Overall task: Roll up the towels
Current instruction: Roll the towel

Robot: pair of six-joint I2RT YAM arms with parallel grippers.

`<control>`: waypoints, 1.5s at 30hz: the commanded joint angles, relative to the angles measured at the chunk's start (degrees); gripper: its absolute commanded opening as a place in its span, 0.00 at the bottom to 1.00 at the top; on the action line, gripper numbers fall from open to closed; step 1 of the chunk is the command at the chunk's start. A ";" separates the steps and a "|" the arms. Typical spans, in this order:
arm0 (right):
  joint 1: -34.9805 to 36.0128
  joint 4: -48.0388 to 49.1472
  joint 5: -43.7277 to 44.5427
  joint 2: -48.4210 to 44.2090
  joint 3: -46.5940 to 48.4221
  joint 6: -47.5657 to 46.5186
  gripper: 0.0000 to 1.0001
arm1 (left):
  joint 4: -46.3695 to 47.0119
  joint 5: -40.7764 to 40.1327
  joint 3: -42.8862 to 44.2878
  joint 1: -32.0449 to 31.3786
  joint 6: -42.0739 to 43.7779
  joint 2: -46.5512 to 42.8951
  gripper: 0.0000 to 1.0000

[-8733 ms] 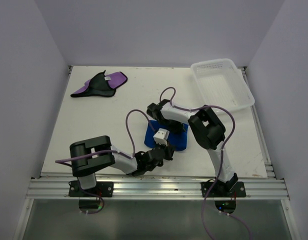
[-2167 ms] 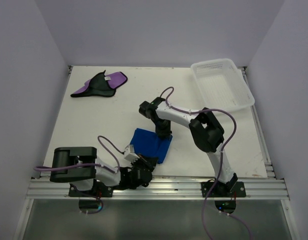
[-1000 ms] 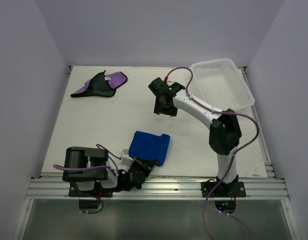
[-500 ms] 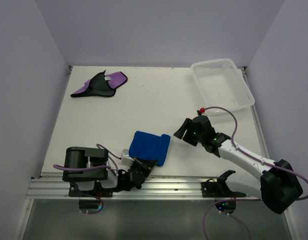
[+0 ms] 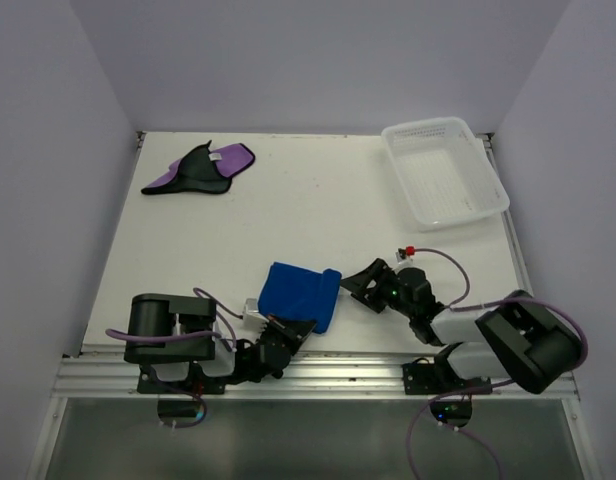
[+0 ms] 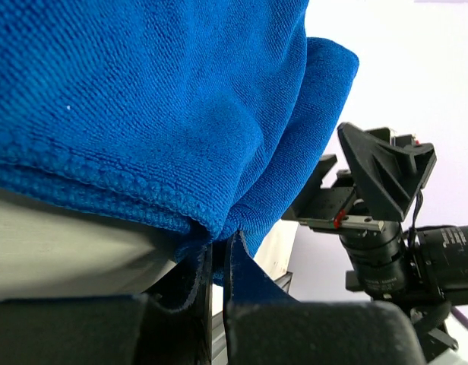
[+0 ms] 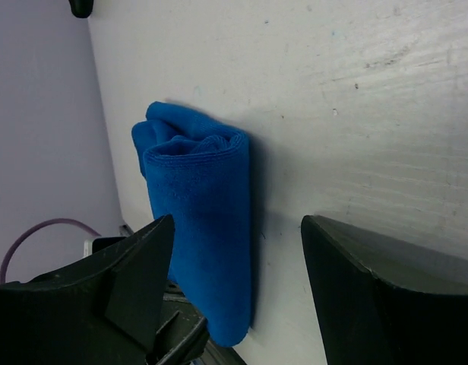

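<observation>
On the far purple towel [image 5: 200, 172] lies a white tag [image 5: 216, 157], unreadably small.

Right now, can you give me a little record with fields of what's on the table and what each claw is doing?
blue towel: loosely folded bundle near the front edge of the table
purple towel: crumpled, far left corner, untouched
basket: white mesh, far right, empty
left gripper: shut on the blue towel's hem
right gripper: open, low beside the blue towel's right end, holding nothing
</observation>
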 commanded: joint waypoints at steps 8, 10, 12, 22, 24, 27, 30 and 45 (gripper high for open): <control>0.45 46.04 -6.63 30.34 -0.81 8.64 0.71 | -17.99 10.48 -2.62 -1.67 4.68 2.99 0.00; 1.67 45.84 -7.07 34.13 0.85 9.10 0.70 | -17.81 10.31 -2.71 -1.58 4.85 2.90 0.00; 4.04 45.67 -6.28 34.58 1.38 7.78 0.70 | -17.73 10.31 -2.71 -1.58 4.85 2.90 0.00; 6.60 45.67 -5.48 36.87 2.09 7.69 0.67 | -15.79 10.31 -3.33 -1.58 5.20 3.34 0.00; 6.78 45.75 -5.31 36.70 1.74 7.08 0.67 | -15.27 10.31 -3.68 -1.58 5.12 3.52 0.00; 6.69 45.67 -5.31 34.68 0.68 6.11 0.71 | -15.00 10.31 -3.68 -1.67 5.12 3.52 0.00; 6.69 45.67 -6.80 33.27 0.68 5.93 0.85 | -14.91 10.31 -3.68 -1.58 5.21 3.52 0.00; 7.65 45.75 -10.93 30.98 -2.22 4.00 0.85 | -13.15 10.39 -4.64 -1.67 4.15 4.22 0.00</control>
